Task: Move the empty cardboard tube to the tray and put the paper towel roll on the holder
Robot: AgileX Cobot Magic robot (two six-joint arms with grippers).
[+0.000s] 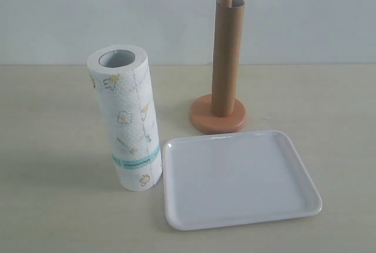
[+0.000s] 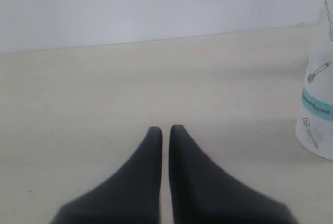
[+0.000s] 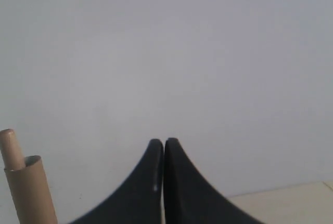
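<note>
- The empty cardboard tube (image 1: 226, 59), a long plain brown hollow cylinder, stands upright and is sleeved over the holder (image 1: 202, 118). The holder is an orange-tan wooden pole on a round disc base, set toward the worktop's (image 1: 53, 206) far edge on the right arm's side.
- The tube's long axis is vertical, so I judge it must be lifted straight up off the pole.
- The paper towel roll (image 1: 126, 124), thick, white and printed with yellow cartoons, stands upright on the left arm's side, just beside the tray.
- The tray (image 1: 241, 179), flat, glossy, white and rectangular, lies bare toward the front edge.
- The right gripper (image 3: 163, 142) is clenched on nothing, about level with the tube's top and off to one side; it is probably the nearer arm.
- The left gripper (image 2: 165, 129) is also clenched and empty, low over the worktop near the roll.
</note>
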